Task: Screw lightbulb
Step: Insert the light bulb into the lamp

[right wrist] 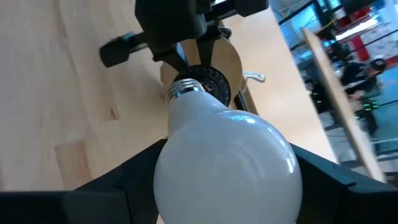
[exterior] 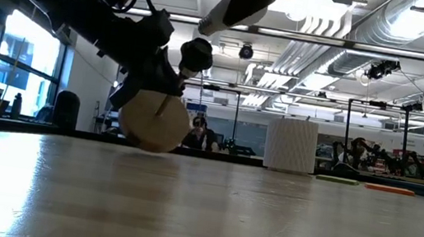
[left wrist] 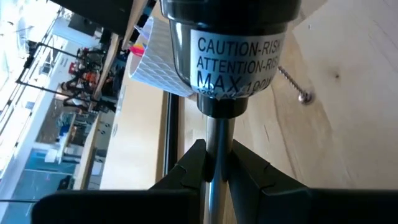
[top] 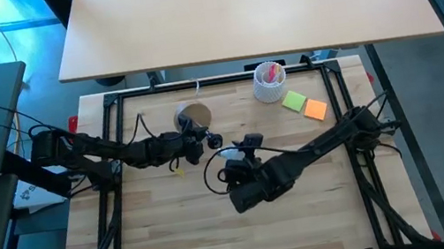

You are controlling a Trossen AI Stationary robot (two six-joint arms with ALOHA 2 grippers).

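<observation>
Fingers (right wrist: 348, 180) of the right gripper (right wrist: 230, 186) clasp the lightbulb (right wrist: 227, 155) around its white globe, one dark pad on each side, with the metal screw base pointing away from the wrist. That threaded base sits right at the mouth of the black socket (right wrist: 208, 84), just touching or nearly so; how far it has entered cannot be told. In the high view the bulb (top: 228, 153) shows as a small white shape between the two arms, above the middle of the table (top: 223, 241).

Opposite it, the left gripper (left wrist: 217, 168) is clenched on the thin metal stem (left wrist: 219, 143) below the socket's labelled black body (left wrist: 230, 43), holding the lamp holder tilted so that its round wooden disc (exterior: 153, 121) is lifted on edge, as the low view shows.

Farther back stands a white perforated cup (top: 269, 81) with pink contents, well clear of both grippers. Beside it lie a green sticky note (top: 293, 101) and an orange sticky note (top: 315, 110), touching each other. A metal pull chain hangs beside the socket.
</observation>
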